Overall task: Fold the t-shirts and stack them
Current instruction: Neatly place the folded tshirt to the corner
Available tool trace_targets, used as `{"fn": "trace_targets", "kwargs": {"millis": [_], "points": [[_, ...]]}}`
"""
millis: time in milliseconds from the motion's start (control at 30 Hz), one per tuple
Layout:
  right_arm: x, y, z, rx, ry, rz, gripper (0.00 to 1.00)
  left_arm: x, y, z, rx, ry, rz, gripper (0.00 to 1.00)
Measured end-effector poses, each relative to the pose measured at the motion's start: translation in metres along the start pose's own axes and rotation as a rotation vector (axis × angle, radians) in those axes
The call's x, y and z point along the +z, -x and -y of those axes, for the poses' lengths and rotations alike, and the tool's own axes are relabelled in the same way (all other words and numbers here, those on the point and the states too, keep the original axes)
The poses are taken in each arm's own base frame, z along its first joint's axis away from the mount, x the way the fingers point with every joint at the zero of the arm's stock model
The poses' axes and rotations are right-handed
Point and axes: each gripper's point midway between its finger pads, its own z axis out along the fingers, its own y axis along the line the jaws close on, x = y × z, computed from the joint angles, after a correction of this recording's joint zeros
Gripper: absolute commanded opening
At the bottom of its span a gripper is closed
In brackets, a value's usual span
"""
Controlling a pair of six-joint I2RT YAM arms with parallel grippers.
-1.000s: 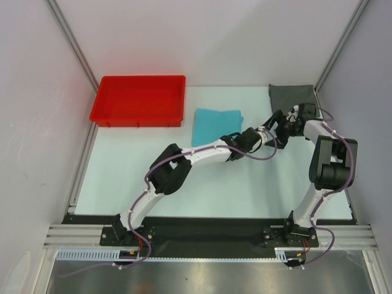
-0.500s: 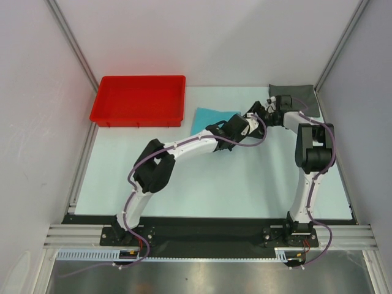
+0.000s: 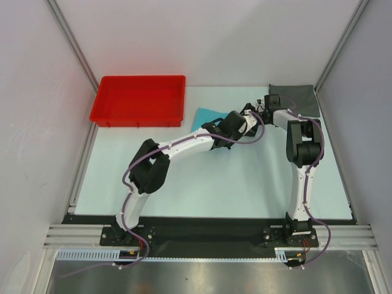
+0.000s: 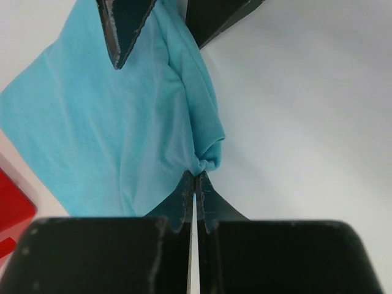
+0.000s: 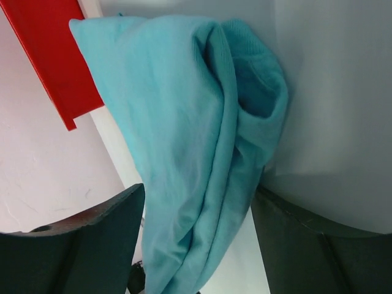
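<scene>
The turquoise t-shirt (image 3: 204, 116) lies on the table right of the red tray, mostly hidden under my left arm. My left gripper (image 3: 250, 114) is shut on a bunched corner of the turquoise shirt (image 4: 122, 122), pinching it at the jaw tips (image 4: 196, 176). My right gripper (image 3: 261, 110) faces it from the right, fingers wide apart with a thick fold of the same shirt (image 5: 196, 122) between them (image 5: 197, 196). Its fingertips (image 4: 122, 30) also show at the top of the left wrist view. The dark grey shirt (image 3: 301, 98) lies folded at the far right corner.
The red plastic tray (image 3: 139, 100) stands at the far left, and its edge (image 5: 52, 55) shows close to the shirt in the right wrist view. White walls close in the table on the left, back and right.
Both grippers have shifted left, the right one more than the left, at the turquoise shirt's right edge. That edge is now bunched up instead of lying flat.
</scene>
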Motion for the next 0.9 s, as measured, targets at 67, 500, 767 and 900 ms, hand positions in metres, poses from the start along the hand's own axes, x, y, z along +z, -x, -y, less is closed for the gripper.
{"fn": "trace_targets", "kwargs": {"millis": [67, 500, 767, 900], "points": [[0.001, 0.001, 0.0, 0.009, 0.001, 0.002, 0.74, -0.004, 0.002, 0.0, -0.006, -0.006, 0.007, 0.0], [0.015, 0.011, 0.0, 0.015, -0.044, 0.067, 0.48, -0.018, 0.006, 0.003, -0.03, -0.045, 0.03, 0.0], [0.013, 0.025, -0.003, -0.058, -0.125, 0.12, 0.0, -0.02, -0.002, 0.01, -0.09, -0.066, 0.002, 0.47], [-0.001, 0.047, -0.029, -0.241, -0.195, 0.165, 0.0, -0.036, -0.001, 0.014, -0.194, -0.102, -0.015, 0.57]]}}
